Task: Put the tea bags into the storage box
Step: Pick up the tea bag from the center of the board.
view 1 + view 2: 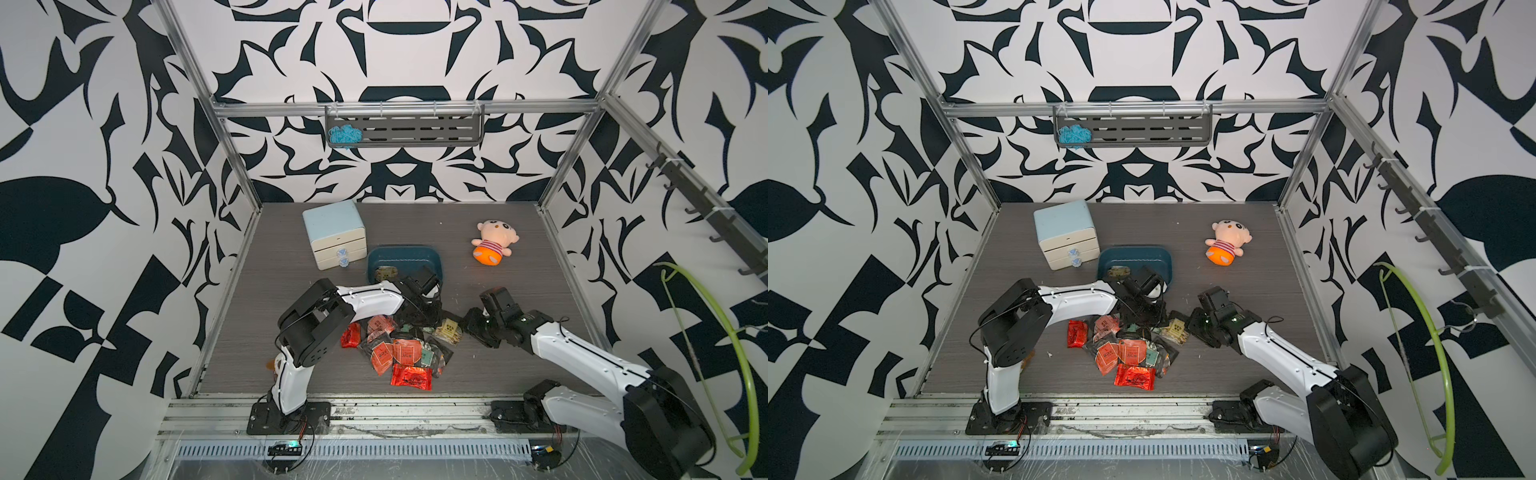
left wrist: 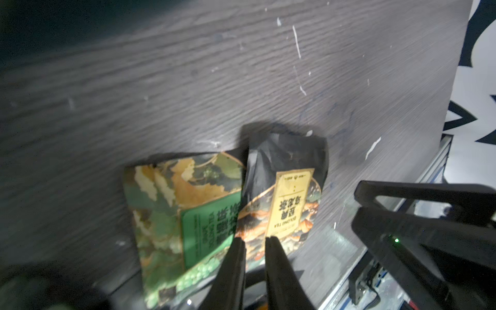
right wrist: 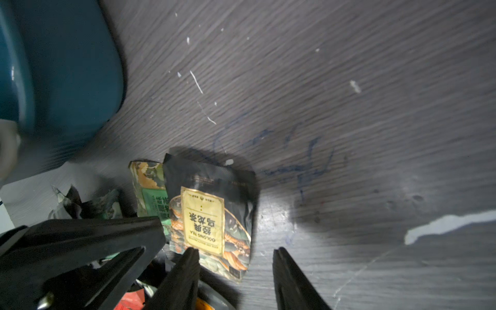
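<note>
A pile of tea bags (image 1: 399, 353) in red, orange, black and green lies on the dark table in front of the teal storage box (image 1: 405, 251), which holds one sachet (image 1: 386, 273). At the pile's far right edge a black tea bag with a beige label (image 2: 290, 161) lies beside a green one (image 2: 171, 204). My left gripper (image 2: 255, 240) has its jaws almost together on the near edge of the black tea bag. My right gripper (image 3: 236, 251) stands open, with a corner of that same black tea bag (image 3: 209, 214) between its fingers. The storage box (image 3: 67, 67) lies just beyond.
A pale blue and cream drawer cabinet (image 1: 334, 232) stands left of the box. A plush doll (image 1: 494, 243) lies at the back right. A wall shelf (image 1: 415, 129) holds blue yarn. A green hoop (image 1: 727, 353) hangs on the right wall. The two grippers are very close together.
</note>
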Robot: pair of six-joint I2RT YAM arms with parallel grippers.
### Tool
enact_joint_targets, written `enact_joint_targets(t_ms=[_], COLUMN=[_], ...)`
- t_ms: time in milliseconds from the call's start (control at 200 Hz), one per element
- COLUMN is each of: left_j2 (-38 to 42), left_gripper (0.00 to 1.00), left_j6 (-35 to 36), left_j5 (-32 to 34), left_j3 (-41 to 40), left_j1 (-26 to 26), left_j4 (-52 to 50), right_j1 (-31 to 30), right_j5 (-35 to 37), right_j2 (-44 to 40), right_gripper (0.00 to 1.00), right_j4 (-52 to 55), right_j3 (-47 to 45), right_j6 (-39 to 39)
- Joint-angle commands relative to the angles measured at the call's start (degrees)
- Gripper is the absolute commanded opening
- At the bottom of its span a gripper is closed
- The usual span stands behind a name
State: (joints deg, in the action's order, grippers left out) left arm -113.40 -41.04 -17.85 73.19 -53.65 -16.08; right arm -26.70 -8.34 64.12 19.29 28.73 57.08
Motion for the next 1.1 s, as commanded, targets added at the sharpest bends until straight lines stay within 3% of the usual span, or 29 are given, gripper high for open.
enact_joint_targets(t_ms=[0,750,1095], left_j2=[-2.33,-4.91,-5.35], left_gripper=[0.18,0.17,0.17], left_j6=[0.34,-0.53,-0.63], left_j5=[-1.49,0.95,1.76], left_j3=[2.06,3.38,3.14], left_j1=[-0.49,-0.84,-0.86], left_j4=[-2.96,-6.94,-7.13], right_j1=[0.16,0.09,0.07], right_j5=[0.31,-2.58,-3.10], right_j2=[0.17,6.19,9.06], right_gripper=[0.49,0.49,0.39], right_j4=[-1.46,-10.09,-13.06], right_j3=[-0.68,-3.24,-3.48], right_j6=[0.93,2.64,3.17])
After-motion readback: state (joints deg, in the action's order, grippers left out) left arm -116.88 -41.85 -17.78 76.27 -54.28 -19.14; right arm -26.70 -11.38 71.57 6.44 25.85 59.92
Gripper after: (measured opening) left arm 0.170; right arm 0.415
